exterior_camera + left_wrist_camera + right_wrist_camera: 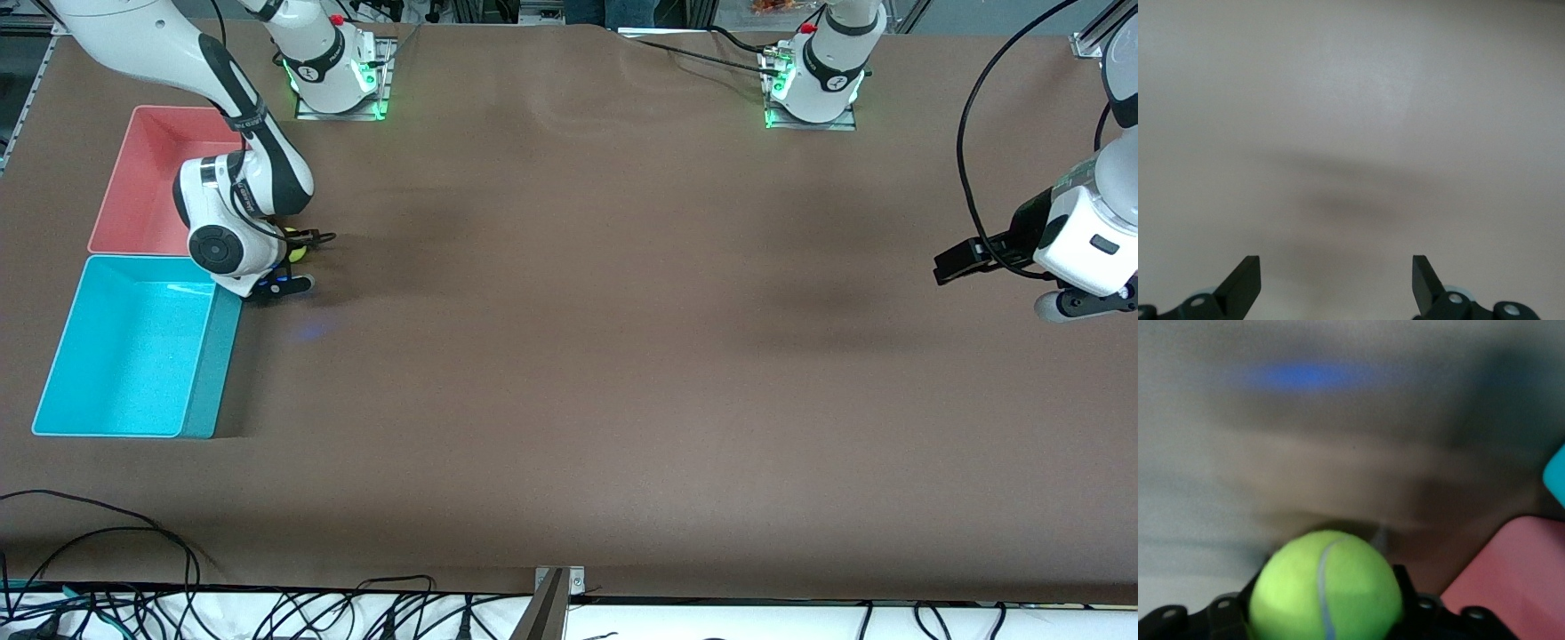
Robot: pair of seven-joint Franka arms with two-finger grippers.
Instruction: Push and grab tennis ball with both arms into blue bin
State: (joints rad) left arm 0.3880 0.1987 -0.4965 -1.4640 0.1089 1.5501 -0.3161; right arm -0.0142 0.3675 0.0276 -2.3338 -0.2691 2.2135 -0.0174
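Right gripper [1328, 613] clasps tennis ball [1325, 585] beside pink bin [142, 187] and blue bin [124, 356]; left gripper [1337, 283] gapes, waiting.

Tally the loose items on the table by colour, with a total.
Yellow-green: 1, the tennis ball, between the right gripper fingers
Cyan: 1, the blue bin
Pink: 1, the pink bin
Total: 3
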